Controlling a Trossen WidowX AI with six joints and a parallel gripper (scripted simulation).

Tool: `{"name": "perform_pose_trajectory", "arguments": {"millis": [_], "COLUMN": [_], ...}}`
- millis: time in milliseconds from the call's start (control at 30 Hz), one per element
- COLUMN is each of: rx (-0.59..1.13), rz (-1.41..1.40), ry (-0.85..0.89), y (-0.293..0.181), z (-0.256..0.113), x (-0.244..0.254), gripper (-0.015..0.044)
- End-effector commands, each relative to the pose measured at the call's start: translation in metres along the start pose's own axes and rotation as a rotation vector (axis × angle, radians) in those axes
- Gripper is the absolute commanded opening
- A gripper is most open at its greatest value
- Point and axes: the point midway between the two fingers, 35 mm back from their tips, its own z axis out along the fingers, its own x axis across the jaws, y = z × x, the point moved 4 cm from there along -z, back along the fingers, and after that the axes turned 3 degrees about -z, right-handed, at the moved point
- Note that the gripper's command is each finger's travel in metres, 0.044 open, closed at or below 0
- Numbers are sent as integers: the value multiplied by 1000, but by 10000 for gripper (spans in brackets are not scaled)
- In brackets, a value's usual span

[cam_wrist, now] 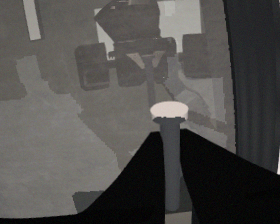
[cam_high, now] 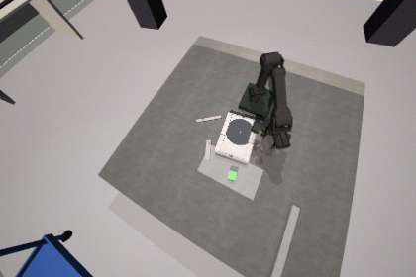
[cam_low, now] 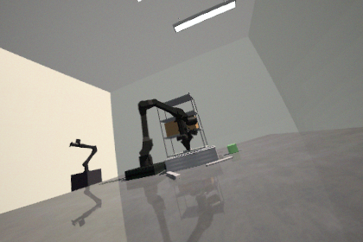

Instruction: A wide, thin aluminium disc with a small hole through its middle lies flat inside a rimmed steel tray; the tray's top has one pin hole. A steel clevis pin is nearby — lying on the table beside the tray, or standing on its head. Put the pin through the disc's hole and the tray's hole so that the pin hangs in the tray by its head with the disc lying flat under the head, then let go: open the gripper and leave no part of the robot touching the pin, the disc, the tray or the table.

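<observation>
The steel tray (cam_high: 229, 151) (cam_low: 190, 161) stands in front of the arm's base. The dark round disc (cam_high: 235, 136) lies flat inside its rim, with a small bright spot at its middle. My gripper (cam_low: 187, 149) (cam_wrist: 168, 140) points down at the tray's side, by the edge away from the two small strips. It is shut on the clevis pin (cam_wrist: 171, 160), whose pale head shows just beyond the fingertips in the wrist view. The pin is apart from the disc. The tray's pin hole cannot be made out.
A green block (cam_high: 232, 175) (cam_low: 232, 149) rests on the bare table (cam_high: 248, 184) beyond the tray. Two small pale strips (cam_high: 208, 119) (cam_high: 207, 150) lie beside the tray. The longer bar (cam_high: 287, 241) shape farther off is a ceiling lamp's reflection. A ribbed dark surface (cam_wrist: 257, 75) stands close at the wrist view's right.
</observation>
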Motion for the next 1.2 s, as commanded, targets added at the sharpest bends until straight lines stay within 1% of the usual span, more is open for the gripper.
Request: {"name": "perform_pose_trajectory", "arguments": {"millis": [0, 767, 1167], "rx": [1, 7, 7], "rz": [-119, -893, -921], "ry": [0, 3, 3], "y": [-1, -7, -6], "z": [0, -3, 0], "x": [-1, -3, -3], "gripper": [0, 0, 0]}}
